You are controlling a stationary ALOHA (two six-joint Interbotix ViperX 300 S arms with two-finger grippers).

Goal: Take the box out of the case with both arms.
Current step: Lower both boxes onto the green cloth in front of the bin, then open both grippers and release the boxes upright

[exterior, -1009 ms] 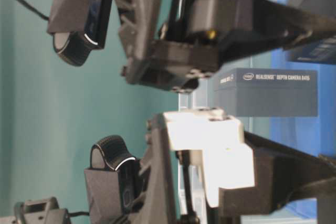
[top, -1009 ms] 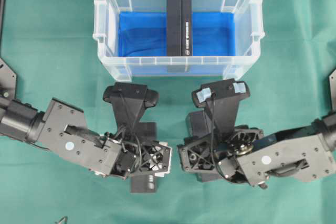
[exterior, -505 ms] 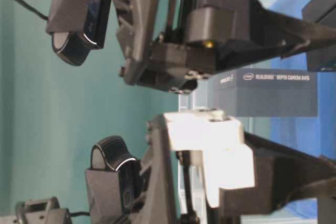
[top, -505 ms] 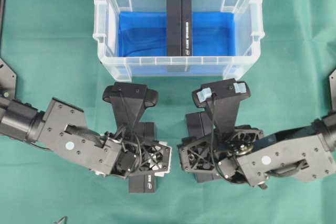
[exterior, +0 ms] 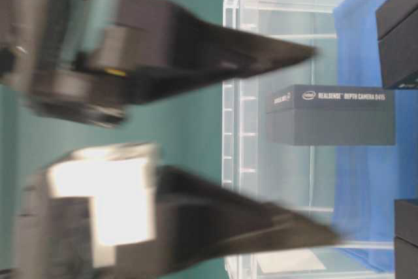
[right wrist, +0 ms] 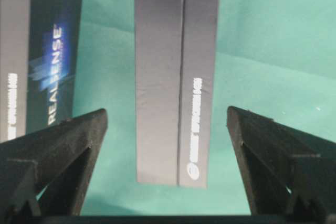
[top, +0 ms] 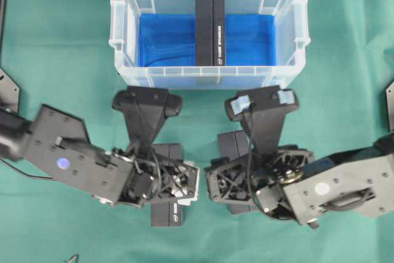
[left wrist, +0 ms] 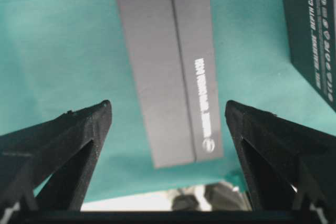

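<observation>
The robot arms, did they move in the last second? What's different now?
Yes. In the overhead view the left arm raised its forearm and its wrist camera crept toward the case. The right arm rose too. Both grippers are wide open, holding nothing: the left gripper and the right gripper. The box in the case and the boxes on the cloth stayed put.

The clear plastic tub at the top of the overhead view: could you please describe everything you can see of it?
The tub is a rectangular bin of clear, slightly milky plastic with a thick rolled rim and a handle on each short side. It stands upright and lidless on the green cloth. A blue lining covers its floor. One dark box lies along its middle, with a seam along its top. Both arms are outside it, on its near side, and neither gripper touches it.
</observation>
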